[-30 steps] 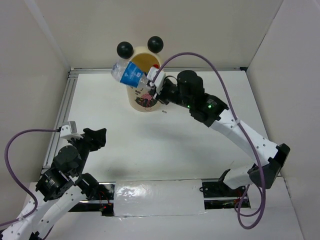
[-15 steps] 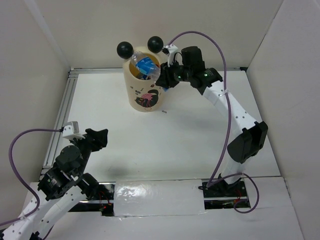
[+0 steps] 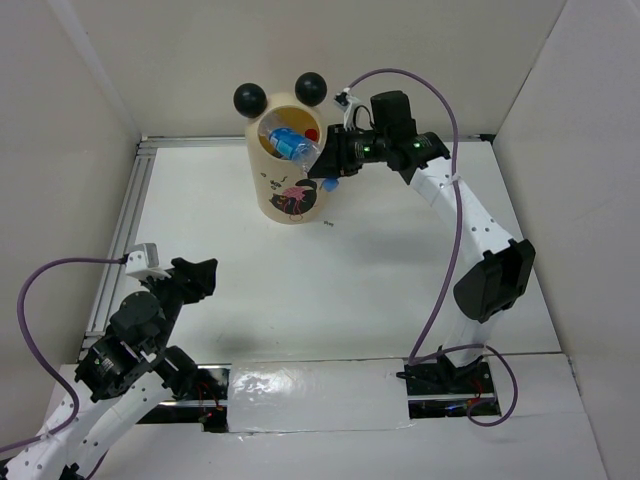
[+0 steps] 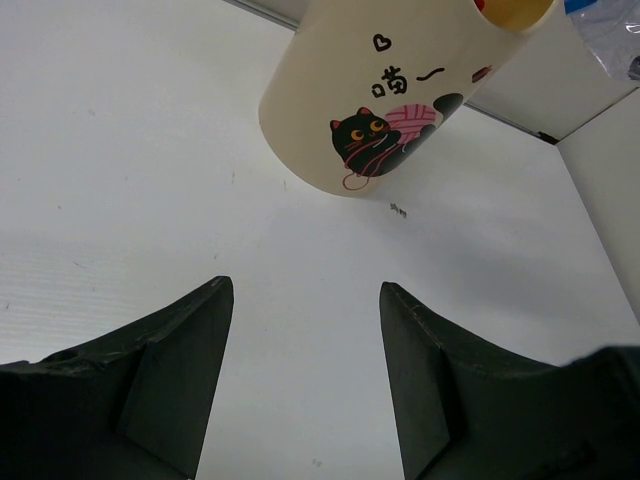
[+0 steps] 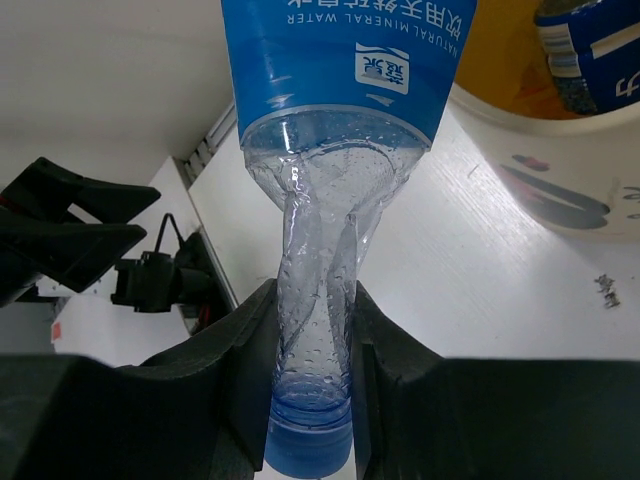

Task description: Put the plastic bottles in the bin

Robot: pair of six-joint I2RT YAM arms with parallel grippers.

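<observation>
The cream bin (image 3: 283,195), with two black balls on its rim and a cat print, stands at the back of the table. My right gripper (image 3: 328,163) is beside its right rim, shut on the crushed neck of a clear plastic bottle (image 3: 287,143) with a blue label. The bottle's body leans into the bin's mouth. The right wrist view has the neck (image 5: 315,290) squeezed between the jaws of the right gripper (image 5: 312,300), the blue cap (image 5: 308,448) toward the camera. More bottles (image 5: 590,50) lie inside the bin (image 5: 520,112). My left gripper (image 4: 305,300) hangs open and empty near the front left, facing the bin (image 4: 390,90).
White walls close in the table on the left, back and right. An aluminium rail (image 3: 128,215) runs along the left edge. A shiny white panel (image 3: 315,395) lies between the arm bases. A small dark mark (image 3: 327,223) is on the table in front of the bin.
My right arm carried the bottle from left of the bin's rim to over its mouth, then tipped it lower into the opening. The left arm has not moved.
</observation>
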